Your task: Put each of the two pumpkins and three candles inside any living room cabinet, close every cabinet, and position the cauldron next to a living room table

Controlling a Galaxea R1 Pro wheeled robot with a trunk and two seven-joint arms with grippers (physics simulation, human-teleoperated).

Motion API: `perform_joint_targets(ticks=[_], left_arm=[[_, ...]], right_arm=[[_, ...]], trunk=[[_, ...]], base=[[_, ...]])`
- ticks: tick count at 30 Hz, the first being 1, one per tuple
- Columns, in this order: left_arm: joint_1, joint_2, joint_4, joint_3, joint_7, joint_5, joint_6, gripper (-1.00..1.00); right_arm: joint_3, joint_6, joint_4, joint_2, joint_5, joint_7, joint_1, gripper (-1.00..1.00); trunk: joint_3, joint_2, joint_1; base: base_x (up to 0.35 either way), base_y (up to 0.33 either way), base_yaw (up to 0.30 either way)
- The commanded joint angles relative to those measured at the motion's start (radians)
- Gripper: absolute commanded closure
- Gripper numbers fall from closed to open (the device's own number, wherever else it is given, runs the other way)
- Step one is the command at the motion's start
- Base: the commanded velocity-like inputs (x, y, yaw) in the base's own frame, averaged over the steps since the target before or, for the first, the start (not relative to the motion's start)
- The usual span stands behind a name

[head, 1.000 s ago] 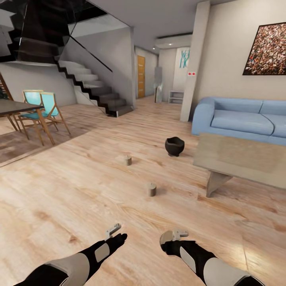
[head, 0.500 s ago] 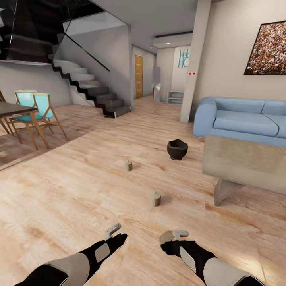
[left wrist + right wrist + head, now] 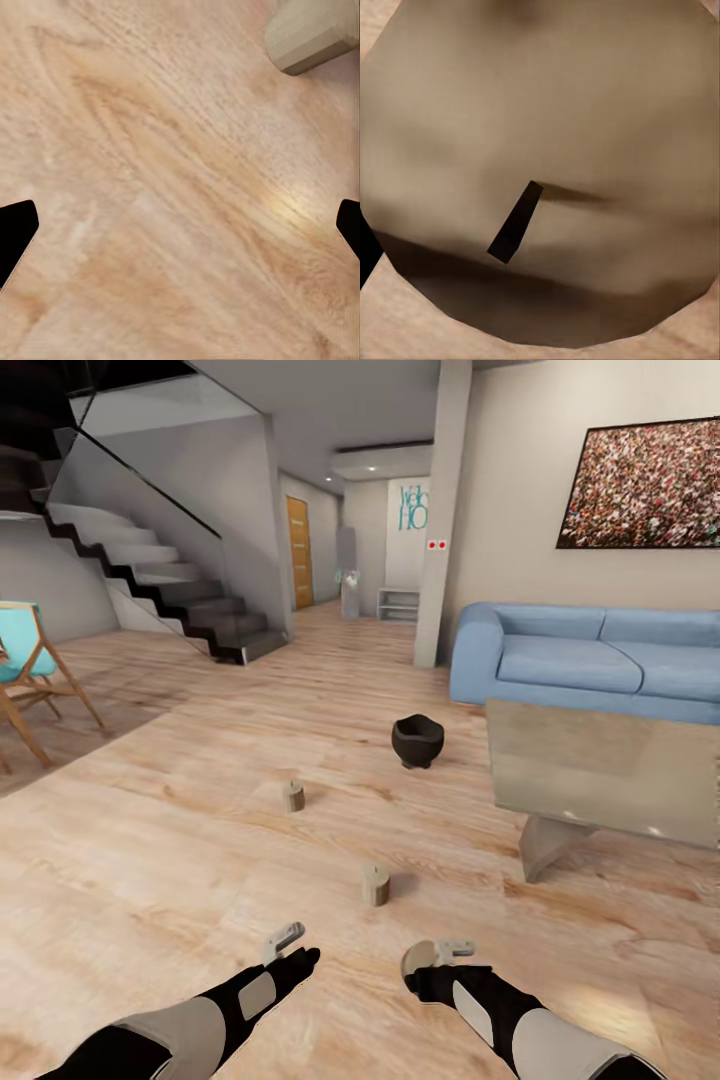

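Two candles (image 3: pixel 292 796) (image 3: pixel 375 885) on floor between cauldron (image 3: pixel 417 741) and arms.

Non-task stuff, placed from the jaws: blue sofa (image 3: pixel 590 665) far ahead-right against the wall, framed speckled picture (image 3: pixel 640 485) above it. White pillar (image 3: pixel 440 510) ahead, just beside the sofa's near arm. Staircase (image 3: pixel 150 575) with dark steps and glass rail far ahead-left. Turquoise chair (image 3: pixel 25 670) with wooden legs well off to the left. Orange door (image 3: pixel 299 550) down the hallway straight ahead. Light wood plank floor (image 3: pixel 180 840) underneath and all around.
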Motion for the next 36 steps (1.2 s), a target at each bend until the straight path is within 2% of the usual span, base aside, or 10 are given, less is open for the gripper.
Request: perform_joint_targets(ticks=[1, 13, 31, 36], left_arm=[[-0.001, 0.000, 0.003, -0.007, -0.006, 0.011, 0.001, -1.00], [-0.001, 0.000, 0.003, -0.007, -0.006, 0.011, 0.001, -1.00], [-0.001, 0.002, 0.003, -0.008, -0.006, 0.009, 0.001, -1.00], [-0.001, 0.002, 0.003, -0.007, -0.006, 0.009, 0.001, -1.00]], right_arm=[[0.003, 0.004, 0.000, 0.000, -0.002, 0.001, -0.001, 1.00], [0.003, 0.004, 0.000, 0.000, -0.002, -0.001, -0.001, 1.00], [0.001, 0.004, 0.000, 0.000, -0.002, 0.001, -0.001, 1.00], [0.002, 0.004, 0.000, 0.000, -0.002, 0.001, -0.001, 1.00]], trunk=[[-0.001, 0.000, 0.000], [-0.001, 0.000, 0.000], [0.013, 0.000, 0.000], [0.014, 0.000, 0.000]], base=[[0.264, 0.245, -0.296], [0.226, 0.267, -0.295], [0.146, 0.304, -0.284], [0.122, 0.310, -0.099]])
